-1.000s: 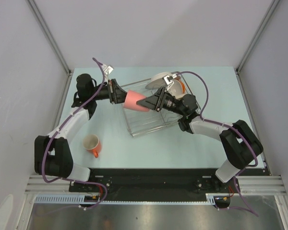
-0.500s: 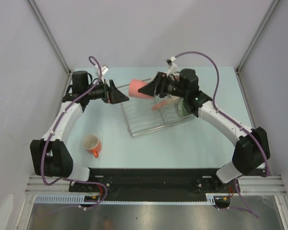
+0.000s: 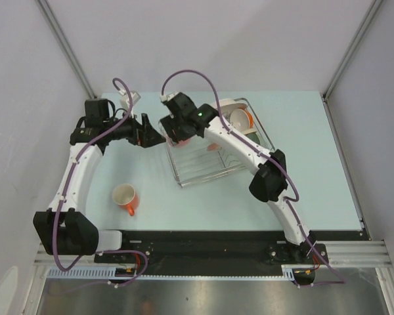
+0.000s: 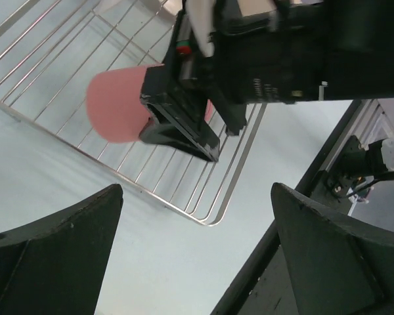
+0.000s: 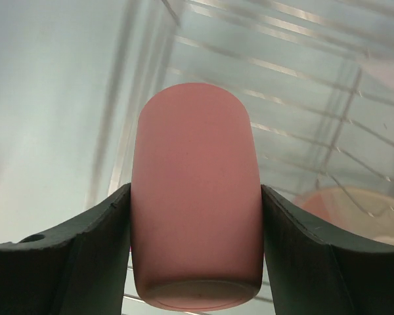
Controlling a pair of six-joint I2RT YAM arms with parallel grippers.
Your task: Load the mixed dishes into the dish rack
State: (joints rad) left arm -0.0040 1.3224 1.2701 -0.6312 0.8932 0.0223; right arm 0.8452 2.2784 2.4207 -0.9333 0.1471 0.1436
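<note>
Orange mug (image 3: 125, 197) sits toward the counter's (image 3: 302, 144) near-left edge. Left jaws gape wide and empty, just beside the dish rack's (image 3: 203, 169) far-left corner. Right jaws clamp the salmon-pink tumbler (image 5: 196, 197) over that corner. Plates (image 3: 224, 109) crowd the rack's far-right end.

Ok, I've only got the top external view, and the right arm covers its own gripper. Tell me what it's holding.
Observer: The right gripper has the salmon-pink tumbler clamped between both fingers.
Operator: Give me the tumbler's place against the rack.
Observer: The left wrist view shows it over the dish rack bars, inside the rim. I can't tell if they touch.
Operator: Now check the left gripper.
Observer: The left gripper is wide open, with nothing between its fingers.
</note>
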